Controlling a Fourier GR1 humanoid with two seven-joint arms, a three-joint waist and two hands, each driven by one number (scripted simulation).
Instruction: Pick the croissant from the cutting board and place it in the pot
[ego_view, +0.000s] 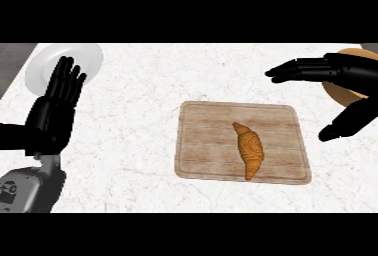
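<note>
Two hands in view, neither holding anything. Nearest, at the lower left: grey forearm rising into the left hand (55, 107), fingers straight and together, pointing up the counter (125, 150), resting rather than reaching, fingertips overlapping a white plate (88, 55) at the far left corner.

Middle of the counter: wooden cutting board (214, 150), lying flat, with the croissant (249, 150) on its right half, long axis running near to far, untouched.

Further out, at the right edge: right hand (339, 75), thumb and fingers spread wide apart, curved as if around a gap, with nothing between them. Well apart from the croissant, up and to the right of the board. Behind that hand, a round tan shape (336, 92), mostly hidden and cut by the edge; probably the pot or its rim, but not enough showing to say.

Progress, as a judgement: nothing done yet. Croissant on the board, no grasp made. Left to do: bringing the right hand down over the croissant, closing on it, lifting, carrying it to the right, releasing into the pot.

No brands, labels or readable writing anywhere; only small dark markings on the forearm casing, too small to read.
</note>
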